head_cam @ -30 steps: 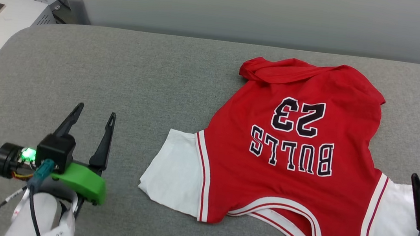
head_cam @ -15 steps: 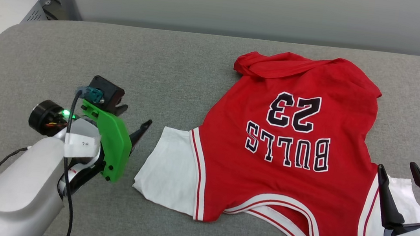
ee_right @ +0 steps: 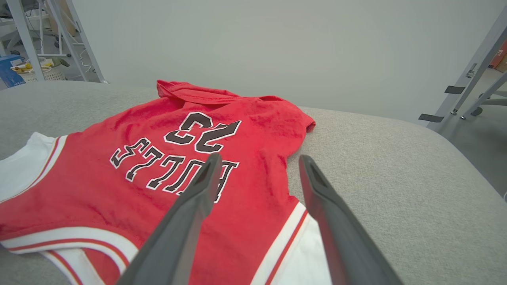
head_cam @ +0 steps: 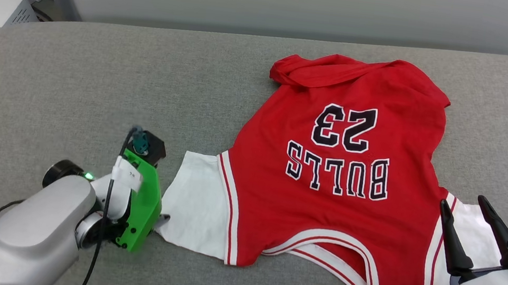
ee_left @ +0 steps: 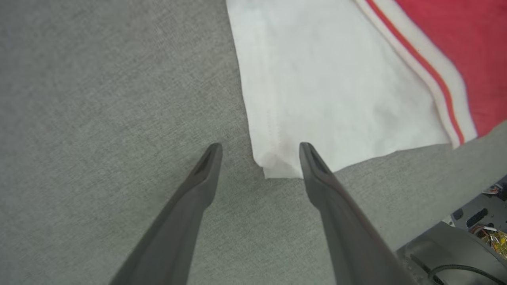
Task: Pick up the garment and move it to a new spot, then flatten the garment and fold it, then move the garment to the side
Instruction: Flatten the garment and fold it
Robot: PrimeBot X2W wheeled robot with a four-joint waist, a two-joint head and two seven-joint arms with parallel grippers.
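**Head view.** The garment (head_cam: 339,195), a red soft-fabric T-shirt with white short sleeves and striped trim, lies print-up on the grey cloth-covered counter (head_cam: 99,77), right of centre, collar nearest the robot. Its far hem is rolled over at the left corner. The left gripper (head_cam: 160,219) points down at the outer corner of the left white sleeve (head_cam: 194,207). The right gripper (head_cam: 462,202) hangs with its fingers spread over the right white sleeve (head_cam: 478,235).

**Left wrist view.** The fingers stand wide apart, astride the sleeve corner, one over bare counter and one at the cloth's edge. A close from here could pinch only the top layer, or nudge the corner aside and bunch it.

**Right wrist view.** The fingers are apart and holding nothing, and appear raised above the sleeve. If one side grips before the other, the lift would likely drag the shirt askew, and the rolled hem would carry into the new spot.

Against a second ago, the head camera has shifted, so the scene sits differently. The left arm has turned over and reached the sleeve, and the right gripper is further in. The shirt's lie looks unchanged.
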